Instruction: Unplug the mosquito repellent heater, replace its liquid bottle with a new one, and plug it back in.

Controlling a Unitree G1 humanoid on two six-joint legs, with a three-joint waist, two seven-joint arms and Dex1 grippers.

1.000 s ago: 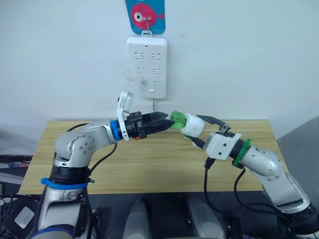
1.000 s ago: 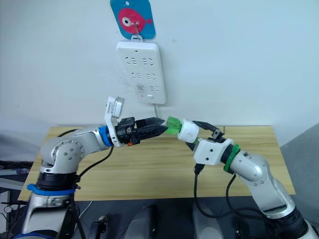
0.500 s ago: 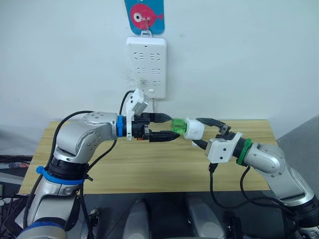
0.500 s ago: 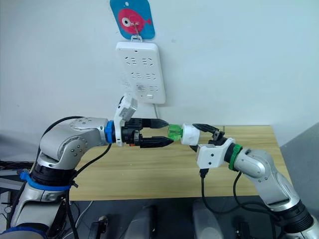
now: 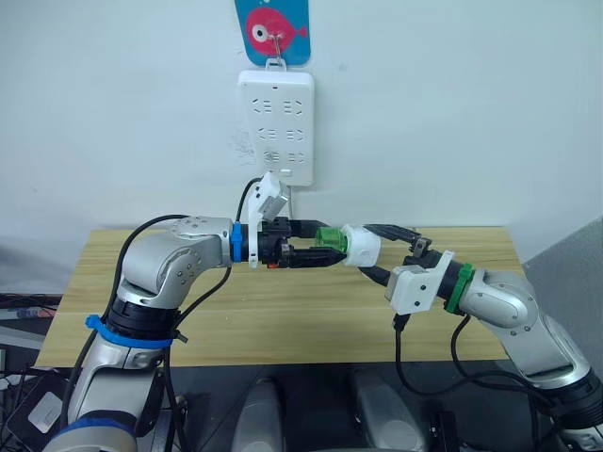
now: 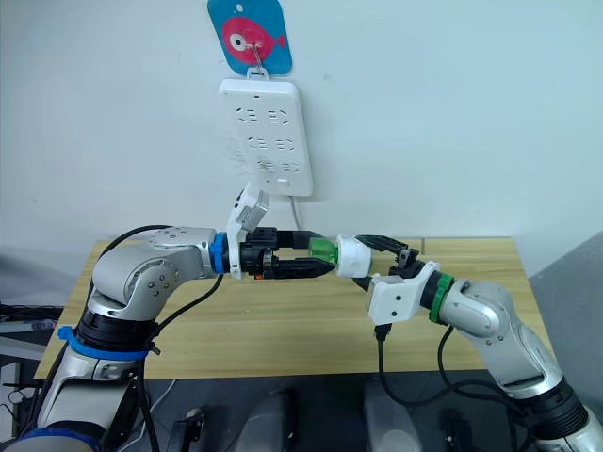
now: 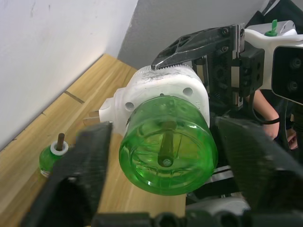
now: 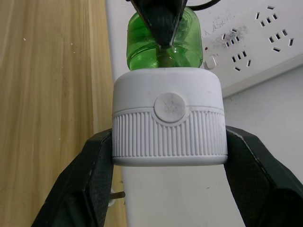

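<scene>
Above table (image 5: 283, 311), both claws (image 5: 316, 243) (image 5: 382, 252) meet, level, around heater (image 5: 362, 245).

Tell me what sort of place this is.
Probably an indoor test bench or lab corner: a plain wooden table against a bare white wall, with a power strip hung under a fish-shaped hook.

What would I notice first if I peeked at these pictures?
Probably the two grippers meeting in mid-air over the wooden table: the right gripper clamps the white mosquito repellent heater, and the left gripper has its fingers either side of the bright green bottle sticking out of it. Above them, a white power strip hangs on the wall.
</scene>
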